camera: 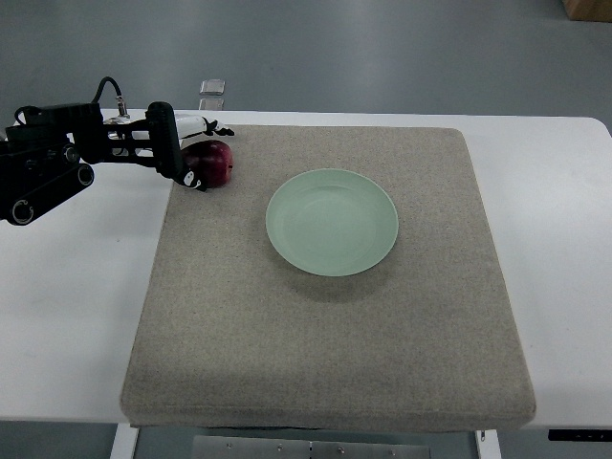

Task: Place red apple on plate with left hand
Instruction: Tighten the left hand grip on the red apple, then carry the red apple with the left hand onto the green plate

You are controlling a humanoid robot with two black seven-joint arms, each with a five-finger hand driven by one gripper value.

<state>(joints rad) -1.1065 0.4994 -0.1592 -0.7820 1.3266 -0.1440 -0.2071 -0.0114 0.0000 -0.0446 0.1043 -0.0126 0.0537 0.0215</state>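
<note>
On my feed the pale green plate (332, 222) sits a little above the middle of the mat with nothing in it; its inside is bare and glossy, and it casts a soft shadow on its near side. The red apple (212, 163) is not on it. It lies on the mat's far left corner, well apart from the plate's rim.

My left hand (184, 153) comes in from the left edge, black and jointed, with a cable looping off its top. Its fingers are wrapped around the apple from the left side and from behind, so I read it as closed on the fruit, which looks to be still resting on the mat rather than lifted.

The mat (325, 354) is a thick beige-grey woven pad that covers most of the white table (67, 325). Beyond the table's far edge I see grey floor, a small clear object (212, 88) standing on it, and the corner of a brown box (585, 9) at the top right.
</note>
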